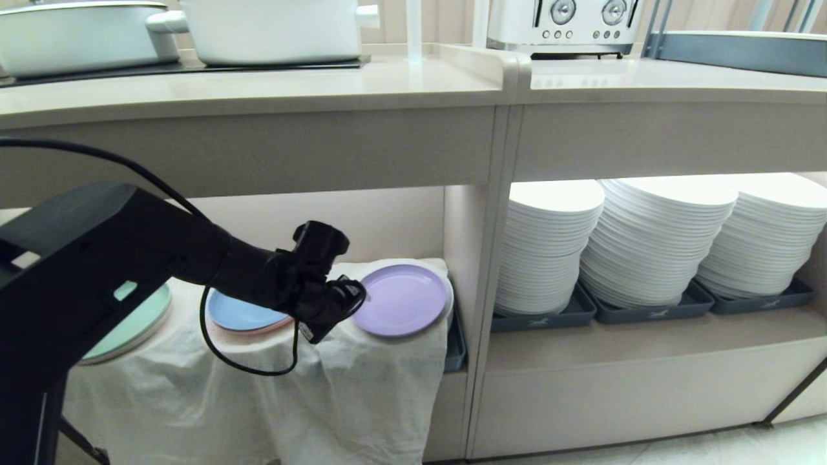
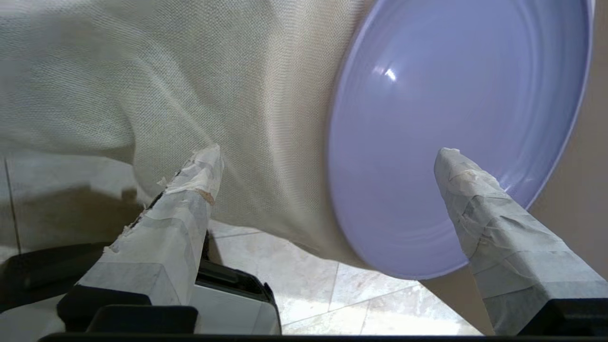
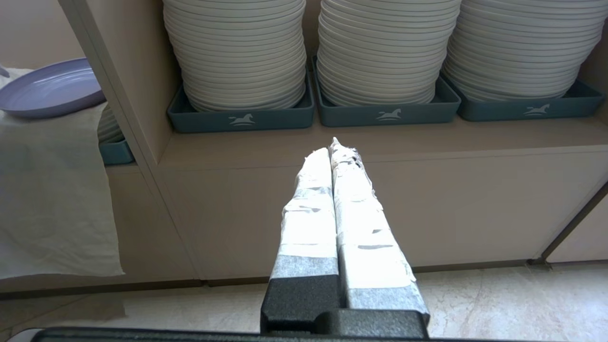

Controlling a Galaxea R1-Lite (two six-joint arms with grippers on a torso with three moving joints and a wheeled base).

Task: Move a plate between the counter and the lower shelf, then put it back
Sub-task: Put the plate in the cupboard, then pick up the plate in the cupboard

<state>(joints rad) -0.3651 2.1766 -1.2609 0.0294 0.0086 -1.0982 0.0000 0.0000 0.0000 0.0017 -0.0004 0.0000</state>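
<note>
Down on the lower shelf, going left to right, a matte mint plate and a light blue plate are sitting on the wrinkly white cloth, and the left gripper is hanging with its taped fingers wide apart around the near rim of the smooth lavender plate, not pinching it. So I'm guessing the shelf half is done and the trip back to the beige counter is still waiting, while the right gripper is sitting pressed together by the white plate stacks.
</note>
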